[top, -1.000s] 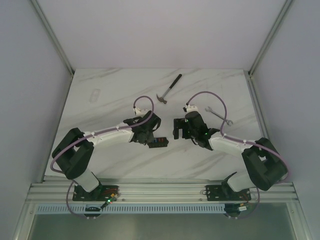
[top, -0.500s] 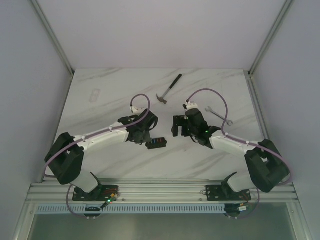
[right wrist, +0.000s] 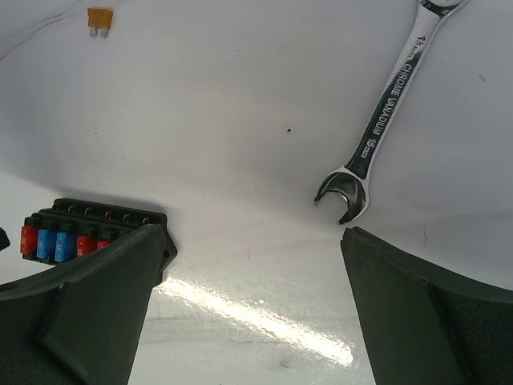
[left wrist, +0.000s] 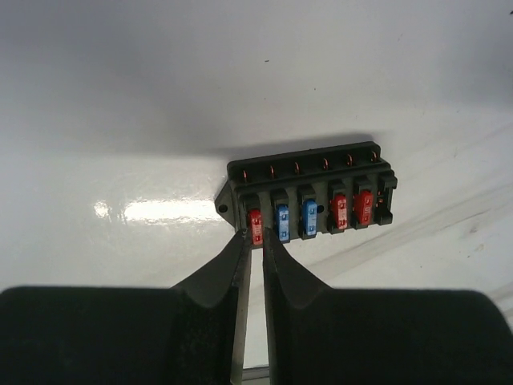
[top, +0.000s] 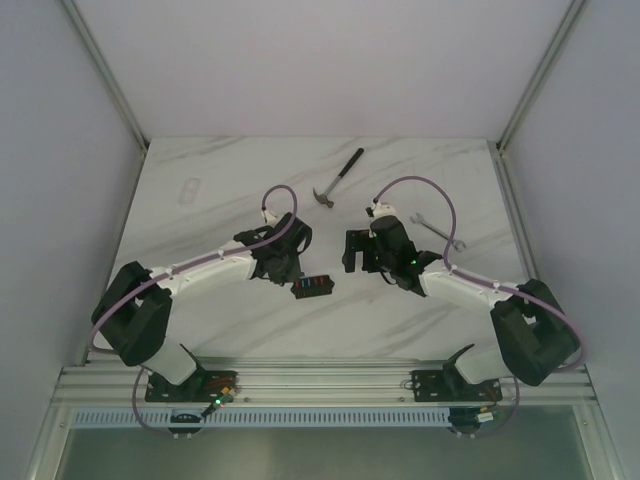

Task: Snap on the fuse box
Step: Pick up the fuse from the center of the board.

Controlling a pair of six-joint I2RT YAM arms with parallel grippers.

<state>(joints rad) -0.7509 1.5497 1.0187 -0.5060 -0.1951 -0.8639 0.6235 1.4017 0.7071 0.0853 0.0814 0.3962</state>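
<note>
The fuse box is a small black box with a row of red and blue fuses, lying flat on the marble table between the arms. It fills the middle of the left wrist view. My left gripper is shut to a thin gap with nothing between the fingers, its tips at the box's near edge by the leftmost red fuse. In the top view the left gripper is just left of the box. My right gripper is open wide and empty, to the right of the box.
A chrome wrench lies beyond the right gripper, also in the top view. A hammer lies at the back centre. A loose orange fuse lies on the table. A faint clear oblong thing lies at the back left.
My left arm has swung its elbow outward and its wrist a little left. The fuse box has slid slightly left. The right arm has barely moved.
</note>
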